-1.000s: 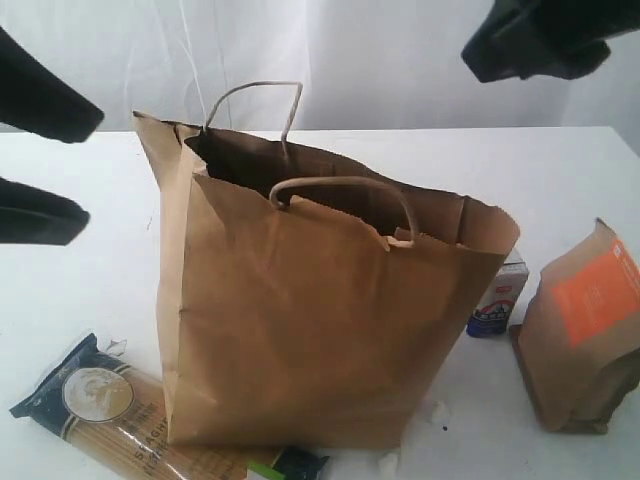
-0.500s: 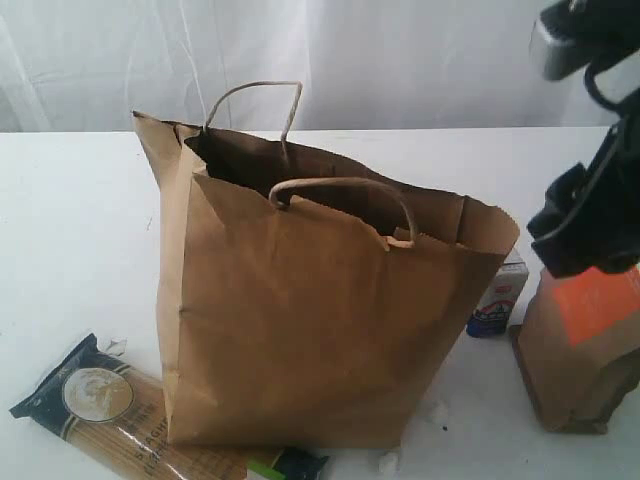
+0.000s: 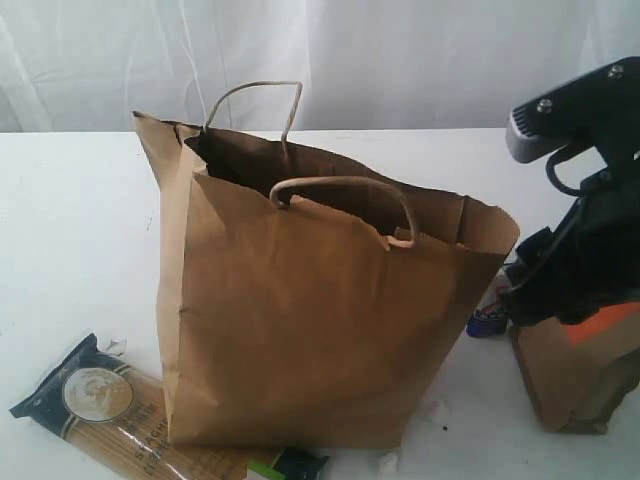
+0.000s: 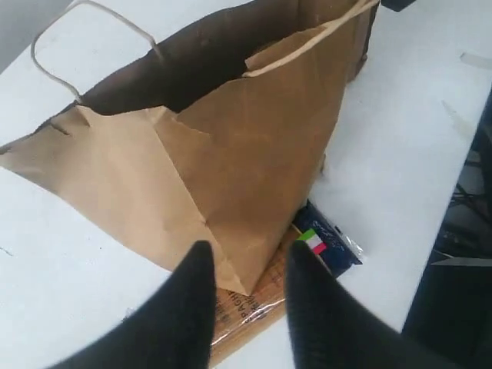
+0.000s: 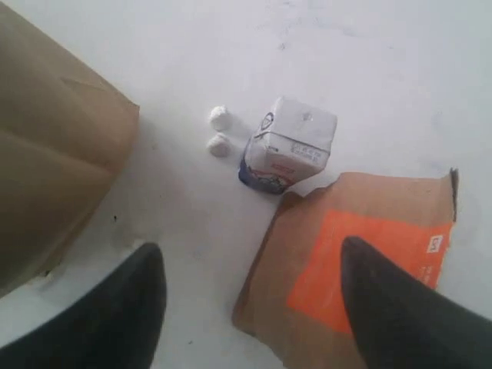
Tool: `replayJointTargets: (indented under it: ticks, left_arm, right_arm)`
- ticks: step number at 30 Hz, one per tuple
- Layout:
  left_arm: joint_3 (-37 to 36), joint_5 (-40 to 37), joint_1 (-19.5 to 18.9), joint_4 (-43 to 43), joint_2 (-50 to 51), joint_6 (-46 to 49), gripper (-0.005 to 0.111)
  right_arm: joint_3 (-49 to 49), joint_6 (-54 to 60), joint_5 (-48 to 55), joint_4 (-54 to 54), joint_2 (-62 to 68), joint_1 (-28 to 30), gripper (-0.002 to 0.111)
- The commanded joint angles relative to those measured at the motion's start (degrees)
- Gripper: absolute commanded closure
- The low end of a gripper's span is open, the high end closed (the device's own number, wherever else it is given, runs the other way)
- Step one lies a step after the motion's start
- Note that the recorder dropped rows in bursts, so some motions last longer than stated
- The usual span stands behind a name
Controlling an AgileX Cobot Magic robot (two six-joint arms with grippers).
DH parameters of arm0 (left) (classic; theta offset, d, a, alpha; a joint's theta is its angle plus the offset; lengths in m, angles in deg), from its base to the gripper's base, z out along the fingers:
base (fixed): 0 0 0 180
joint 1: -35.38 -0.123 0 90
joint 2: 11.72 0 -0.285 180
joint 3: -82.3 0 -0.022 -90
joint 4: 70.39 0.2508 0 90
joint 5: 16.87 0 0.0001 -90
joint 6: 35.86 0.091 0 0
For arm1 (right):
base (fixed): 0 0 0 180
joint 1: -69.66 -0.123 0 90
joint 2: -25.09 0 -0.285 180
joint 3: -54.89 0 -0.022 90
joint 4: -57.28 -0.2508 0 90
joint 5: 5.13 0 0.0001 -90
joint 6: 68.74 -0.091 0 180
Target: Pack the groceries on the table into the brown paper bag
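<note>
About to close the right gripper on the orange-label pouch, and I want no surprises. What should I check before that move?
1. Right gripper open: ok.
2. Brown pouch centred between its fingers: not ok, it sits toward one finger.
3. White-blue carton clear of the pouch: cannot tell, very close.
4. Brown paper bag upright, mouth open: ok.
5. Left gripper away from the bag mouth: ok, low by the bag's bottom corner.

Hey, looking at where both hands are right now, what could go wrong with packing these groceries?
1. The right hand hovers open over the pouch, and the carton stands close beside it; a descending finger might knock the carton over.
2. The left hand hangs over the spaghetti pack, which lies at the paper bag's base; pulling it out could drag or tip the bag.
</note>
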Motion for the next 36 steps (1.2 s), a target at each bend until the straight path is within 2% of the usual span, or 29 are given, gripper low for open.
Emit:
replayJointTargets:
  ticks: [1, 2, 9, 11, 12, 14, 17, 19, 21, 24, 26, 36]
  left_arm:
    - [-0.38, 0.2, 0.17, 0.19, -0.42, -1.04, 0.1]
    - [-0.38, 0.57, 0.17, 0.19, -0.42, -1.04, 0.107]
    - [-0.38, 6.83, 0.17, -4.18, -3.17, 2.3, 0.107]
    - [-1.29, 10.32, 0.17, -6.33, -6.49, 2.11, 0.107]
    - [-3.31, 15.21, 0.17, -9.71, -10.22, 4.2, 0.107]
    - [-7.56, 18.17, 0.17, -9.33, -16.34, 4.69, 0.107]
    - [-15.33, 20.18, 0.17, -5.48, -25.17, -3.43, 0.107]
    - [-20.61, 27.41, 0.17, -9.97, -31.26, -4.31, 0.107]
    - [-25.52, 32.69, 0.17, -10.3, -36.43, -5.76, 0.107]
    - [-29.61, 37.57, 0.17, 0.24, -41.06, -19.43, 0.107]
    - [-29.73, 37.53, 0.17, 3.81, -41.63, -20.93, 0.107]
    - [-29.73, 36.74, 0.17, 4.12, -41.75, -20.72, 0.107]
  right_arm:
    - [-1.56, -2.8, -2.19, 2.52, -0.11, 0.24, 0.047]
    - [-1.81, -2.91, -2.57, 2.61, -0.11, 0.24, 0.047]
    - [-5.87, -5.54, -7.42, 2.29, -3.2, 0.24, 0.047]
    - [-8.39, -6.98, -8.99, 2.57, -6.01, 0.24, 0.047]
    - [-10.06, -7.49, -9.67, 2.57, -7.89, 0.24, 0.047]
    - [-12.38, -9.46, -9.8, 2.33, -10.49, 0.24, 0.047]
    - [-14.14, -9.97, -11.17, 1.47, -12.88, 0.24, 0.047]
    - [-14.98, -9.97, -13.62, 1.47, -13.67, 0.24, 0.047]
    - [-15.38, -10.08, -15.8, 1.47, -13.81, 0.24, 0.047]
    - [-15.38, -10.21, -21.37, 1.58, -13.81, 0.24, 0.047]
    - [-15.38, -10.47, -23.06, 1.58, -13.81, 0.24, 0.047]
    - [-15.38, -12.96, -24.16, 2.13, -13.81, 0.24, 0.047]
